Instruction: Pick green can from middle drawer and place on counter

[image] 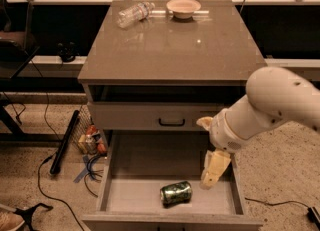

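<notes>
Can [176,193] lies on its side, long axis left-right, just lower-left of your gripper [213,164], jaws apart, holding nothing.

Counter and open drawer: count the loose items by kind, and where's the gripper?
Small shiny green metal can: 1, lying in the wide grey middle drawer
Clear plastic water bottle: 1, lying on the glossy grey-brown counter
Pale shallow bowl: 1, on the counter
Total: 3
The gripper hangs over the drawer, right of the can, not touching it.
</notes>
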Controlling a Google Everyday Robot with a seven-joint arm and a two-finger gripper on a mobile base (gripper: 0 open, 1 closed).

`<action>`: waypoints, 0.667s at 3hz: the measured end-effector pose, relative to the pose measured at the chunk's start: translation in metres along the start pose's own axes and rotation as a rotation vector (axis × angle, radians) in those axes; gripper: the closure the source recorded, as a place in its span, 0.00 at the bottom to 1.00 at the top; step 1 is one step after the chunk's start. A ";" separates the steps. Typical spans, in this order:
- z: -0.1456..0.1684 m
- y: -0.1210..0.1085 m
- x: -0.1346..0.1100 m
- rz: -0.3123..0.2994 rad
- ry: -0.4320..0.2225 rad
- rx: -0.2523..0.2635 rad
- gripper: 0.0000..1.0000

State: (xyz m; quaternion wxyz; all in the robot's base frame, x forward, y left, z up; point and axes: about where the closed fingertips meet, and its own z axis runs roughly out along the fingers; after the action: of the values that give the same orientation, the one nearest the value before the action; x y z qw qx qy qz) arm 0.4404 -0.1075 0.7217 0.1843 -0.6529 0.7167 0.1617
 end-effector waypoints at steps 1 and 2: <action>0.055 -0.007 0.046 0.001 0.017 -0.006 0.00; 0.124 -0.021 0.093 -0.006 -0.015 -0.010 0.00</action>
State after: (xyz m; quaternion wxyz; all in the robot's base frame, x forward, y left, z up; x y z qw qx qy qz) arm 0.4609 -0.1320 0.5684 0.1867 -0.6547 0.7126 0.1695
